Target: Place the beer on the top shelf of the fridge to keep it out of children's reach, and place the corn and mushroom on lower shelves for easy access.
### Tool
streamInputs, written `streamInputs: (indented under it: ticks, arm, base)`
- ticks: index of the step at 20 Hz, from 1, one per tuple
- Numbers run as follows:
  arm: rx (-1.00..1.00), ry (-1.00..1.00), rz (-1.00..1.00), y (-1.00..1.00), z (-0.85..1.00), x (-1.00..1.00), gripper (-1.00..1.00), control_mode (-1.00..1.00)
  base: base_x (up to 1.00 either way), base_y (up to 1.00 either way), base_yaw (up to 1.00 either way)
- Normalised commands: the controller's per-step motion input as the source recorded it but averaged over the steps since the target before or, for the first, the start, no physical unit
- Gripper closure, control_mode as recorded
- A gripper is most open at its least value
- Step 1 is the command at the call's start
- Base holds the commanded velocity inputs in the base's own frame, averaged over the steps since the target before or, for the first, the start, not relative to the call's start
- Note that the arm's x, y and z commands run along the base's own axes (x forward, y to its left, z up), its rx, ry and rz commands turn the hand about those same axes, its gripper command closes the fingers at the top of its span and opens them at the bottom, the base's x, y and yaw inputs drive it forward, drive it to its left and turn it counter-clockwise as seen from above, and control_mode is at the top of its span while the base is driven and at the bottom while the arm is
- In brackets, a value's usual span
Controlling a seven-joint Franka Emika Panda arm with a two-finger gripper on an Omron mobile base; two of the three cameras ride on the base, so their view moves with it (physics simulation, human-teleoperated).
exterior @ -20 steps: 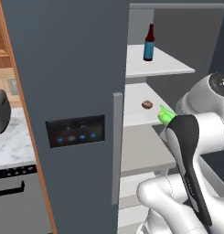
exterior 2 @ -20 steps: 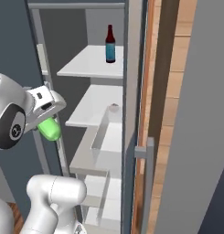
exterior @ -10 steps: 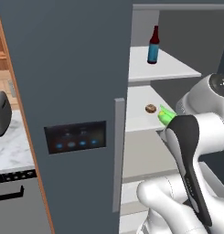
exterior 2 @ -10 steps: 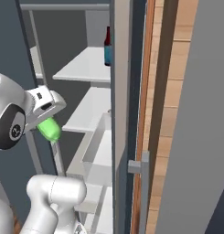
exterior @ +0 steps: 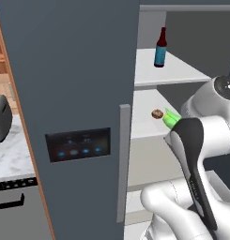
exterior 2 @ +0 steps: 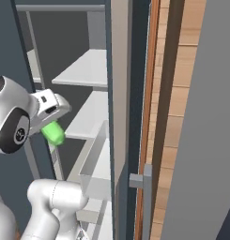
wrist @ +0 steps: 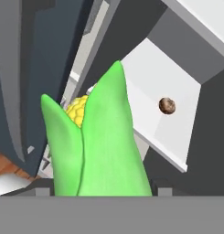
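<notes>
we have the two-finger gripper (exterior 2: 51, 125) clamped on the bright green husked corn (wrist: 97, 146), long axis pointing ahead toward the pale grey lower shelf (wrist: 166, 125) carrying the small brown mushroom (wrist: 167, 106).

In the hand view the corn (wrist: 97, 141) rises so close to the camera that its base is hidden behind the grey gripper band across the bottom, so the jaws' grip on it cannot be seen directly. From the left base view the arm hides most of the corn and only its green tip shows beside the mushroom (exterior: 157, 114). In the right base view the fridge (exterior 2: 120, 93) door edge cuts off the shelves' right side.
</notes>
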Motion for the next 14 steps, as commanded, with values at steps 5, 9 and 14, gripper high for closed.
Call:
streamInputs:
  ticks: [5, 9, 14]
  arm:
    - [0.0, -0.02, 0.0, -0.33, -0.4, 0.28, 1.0, -1.0]
    - [0.0, 0.0, 0.0, -0.24, -0.44, 0.41, 1.0, -1.0]
    - [0.0, 0.0, 0.0, -0.03, -0.32, 0.42, 1.0, -1.0]
  base:
    - [0.0, 0.0, 0.0]
    - [0.0, 0.0, 0.0]
    - [0.0, 0.0, 0.0]
